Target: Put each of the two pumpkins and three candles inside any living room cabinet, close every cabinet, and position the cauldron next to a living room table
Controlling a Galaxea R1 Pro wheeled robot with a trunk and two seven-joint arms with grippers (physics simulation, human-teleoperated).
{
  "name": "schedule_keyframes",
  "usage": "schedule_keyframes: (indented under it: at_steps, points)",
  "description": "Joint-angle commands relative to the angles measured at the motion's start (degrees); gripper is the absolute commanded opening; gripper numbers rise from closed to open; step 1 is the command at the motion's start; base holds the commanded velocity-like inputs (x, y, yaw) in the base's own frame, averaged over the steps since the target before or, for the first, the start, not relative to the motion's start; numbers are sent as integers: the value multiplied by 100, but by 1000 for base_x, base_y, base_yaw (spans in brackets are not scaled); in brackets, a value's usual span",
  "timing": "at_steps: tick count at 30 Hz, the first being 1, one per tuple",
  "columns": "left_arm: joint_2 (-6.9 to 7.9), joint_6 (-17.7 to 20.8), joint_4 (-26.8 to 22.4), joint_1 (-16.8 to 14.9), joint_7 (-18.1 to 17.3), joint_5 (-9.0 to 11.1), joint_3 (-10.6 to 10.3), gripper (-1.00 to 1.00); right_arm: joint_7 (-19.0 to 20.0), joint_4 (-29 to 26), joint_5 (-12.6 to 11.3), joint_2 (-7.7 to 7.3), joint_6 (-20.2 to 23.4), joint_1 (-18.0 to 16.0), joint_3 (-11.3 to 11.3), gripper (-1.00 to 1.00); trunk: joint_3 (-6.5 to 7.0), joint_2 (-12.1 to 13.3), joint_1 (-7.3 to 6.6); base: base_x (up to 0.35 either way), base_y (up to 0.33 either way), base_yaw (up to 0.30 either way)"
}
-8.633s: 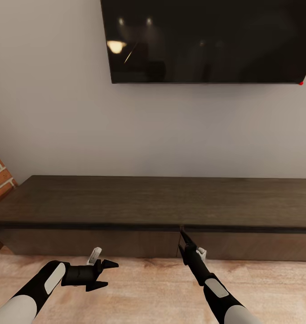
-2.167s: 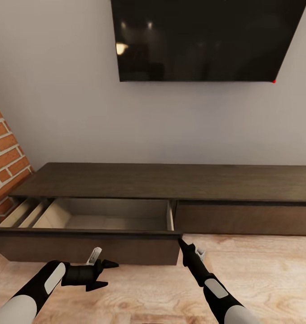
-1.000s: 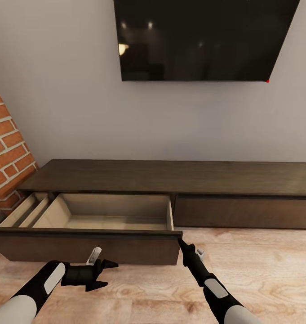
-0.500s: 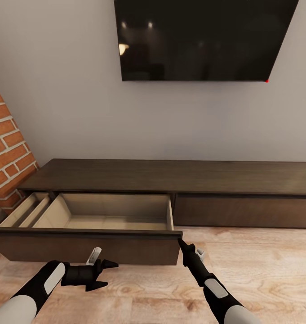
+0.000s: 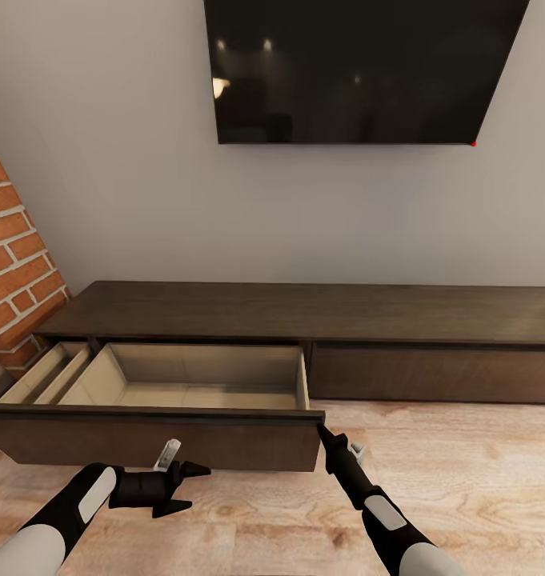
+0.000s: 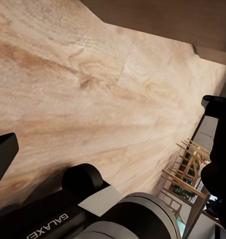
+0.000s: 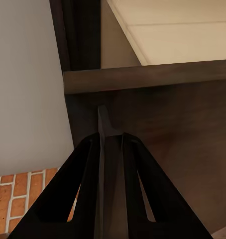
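Since the earliest picture, the left drawer of the cabinet (image 5: 304, 308) has come out from flush to nearly fully open, and my head camera has backed away; over the last half second almost nothing has shifted.

Nearest to me, my left gripper (image 5: 180, 485) hangs low over the wooden floor (image 5: 464, 480), its fingers spread and holding nothing. In the left wrist view I see floor planks and part of my own arm.

Just beyond, my right gripper (image 5: 323, 434) points up at the right corner of the drawer front (image 5: 152, 440). In the right wrist view its fingers (image 7: 88, 169) sit close together, nearly pressed shut, with the tip at the front panel's end edge; I cannot tell whether they pinch anything.

Behind the front lies the pale drawer interior (image 5: 200, 380), empty, with a narrower divided section at its left. The right drawer (image 5: 432, 374) is closed. Farther back are the cabinet top, a brick column (image 5: 16, 272) at left, and a dark television (image 5: 360, 68) on the wall.

No pumpkins, candles or cauldron appear here. I judge the opening step is about finished. To do it well I should back the right arm straight away from the corner so it does not nudge the drawer shut, then go and fetch the items.
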Motion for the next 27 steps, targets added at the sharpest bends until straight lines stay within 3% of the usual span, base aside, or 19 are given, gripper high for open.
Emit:
schedule_keyframes:
  at_steps: [1,27]
  points:
    - [0,0,-1,1,0,0,0,100,68,-12,-91,-1,36,-3,-54,-100,1,0,-1,-1,0,0]
    - [1,0,-1,-1,0,0,-6,100,68,-12,-91,-1,40,-3,-39,-100,1,0,-1,-17,0,0]
